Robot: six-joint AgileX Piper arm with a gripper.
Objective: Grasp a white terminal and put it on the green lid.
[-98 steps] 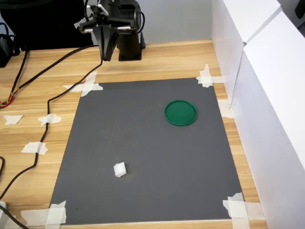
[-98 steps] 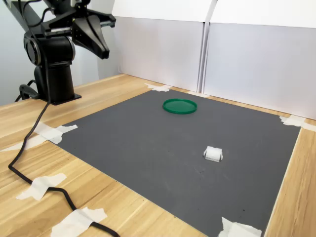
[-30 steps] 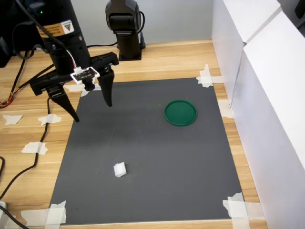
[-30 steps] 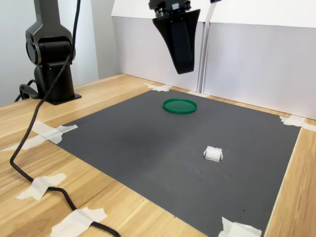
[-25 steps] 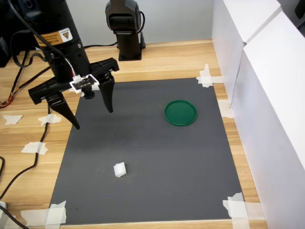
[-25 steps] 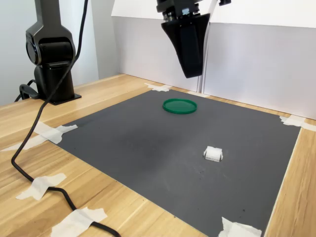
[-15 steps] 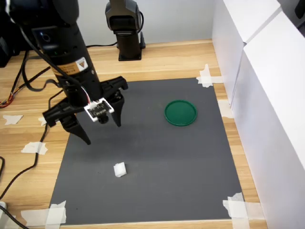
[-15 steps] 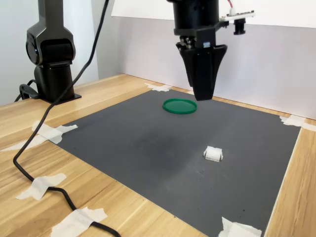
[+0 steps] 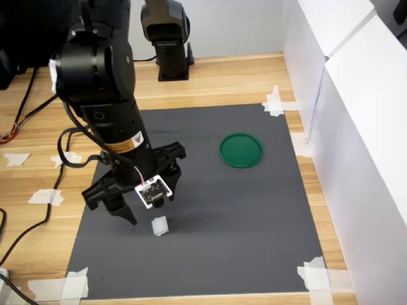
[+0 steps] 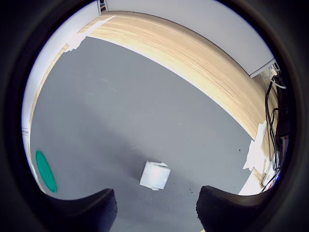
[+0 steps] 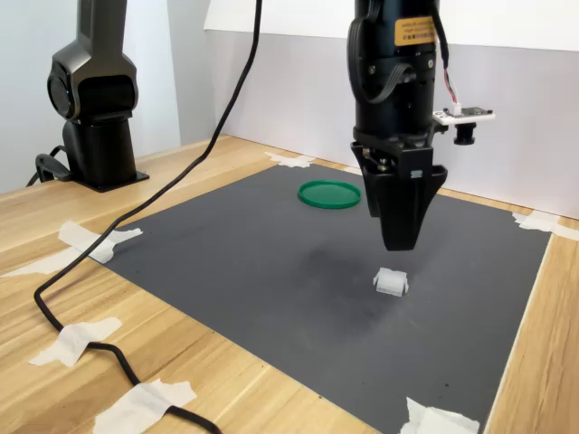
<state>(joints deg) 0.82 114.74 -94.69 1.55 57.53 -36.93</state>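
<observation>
While the gripper (image 9: 150,211) hangs just above the white terminal (image 9: 159,225) with its jaws spread wide and nothing between them, the step in hand is the final descent onto the piece. The terminal lies on the dark grey mat (image 9: 254,210), toward the near left corner in the first exterior view, well apart from the green lid (image 9: 241,150), which sits flat toward the mat's far right. In the wrist view the terminal (image 10: 155,175) shows between the two dark fingertips (image 10: 91,209) but a little ahead of them, and turned at a slight angle to the line joining them. To do this well, I judge the arm should shift so the piece sits squarely midway between the fingers, perhaps turning the wrist so the pads meet two flat faces and not corners. Then it should go straight down until the tips nearly touch the mat, since so small a block could squirt out sideways if pinched high or off-centre. In the second exterior view the fingertips hover close above the terminal (image 11: 391,282), not yet touching it.
</observation>
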